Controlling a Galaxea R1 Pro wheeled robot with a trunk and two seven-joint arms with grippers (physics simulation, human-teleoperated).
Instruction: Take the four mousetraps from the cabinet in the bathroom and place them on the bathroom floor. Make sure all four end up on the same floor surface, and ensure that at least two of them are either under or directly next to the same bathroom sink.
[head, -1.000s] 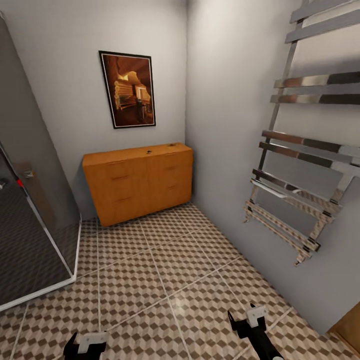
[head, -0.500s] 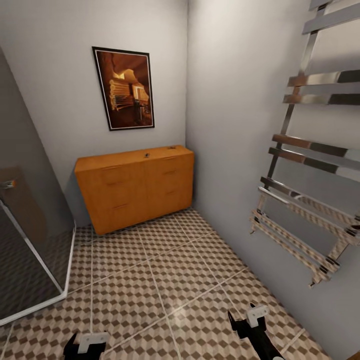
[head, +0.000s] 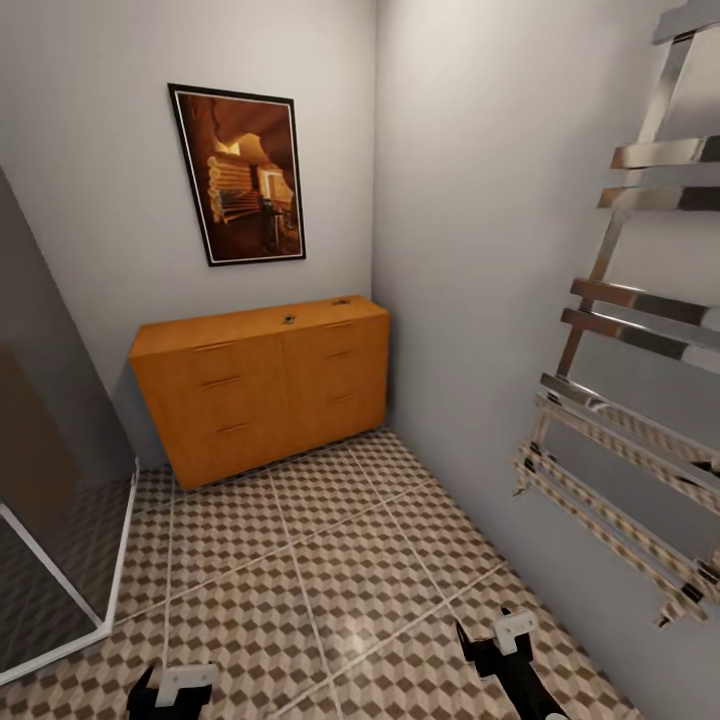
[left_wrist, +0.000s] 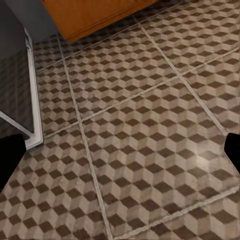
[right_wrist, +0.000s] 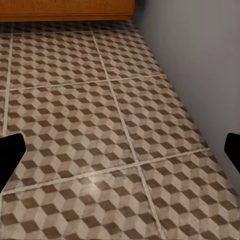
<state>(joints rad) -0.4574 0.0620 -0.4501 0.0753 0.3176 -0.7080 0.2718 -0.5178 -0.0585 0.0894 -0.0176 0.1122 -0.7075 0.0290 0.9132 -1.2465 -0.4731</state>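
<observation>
The robot stands in a small bathroom and looks down at the bathroom floor (head: 330, 560), which has big square tiles with a brown, beige and white cube pattern. Far ahead of both grippers, against the back wall, sits the cabinet (head: 265, 385), a wide low orange-brown chest with drawers and flat bar handles. All its drawers look closed. Two small dark things lie on the cabinet top, but they are too tiny to tell what they are. Above the cabinet hangs a dark framed picture (head: 240, 175) in brown and orange colors; no words can be read on it or anywhere else. The left gripper (head: 175, 690) is low at the near edge of the head view, over the tiles. In the left wrist view its dark fingers (left_wrist: 10, 160) sit far apart at the two sides, so it is spread wide and holds nothing. The right gripper (head: 505, 645) is also low and near, close to the gray side wall. Its dark fingertips (right_wrist: 10, 155) are wide apart too, with bare tiles between them. A shiny metal towel rack (head: 620, 400) is on the wall to the right of the right gripper. A glass shower wall (head: 45, 520) with a white frame stands to the left of the left gripper.
</observation>
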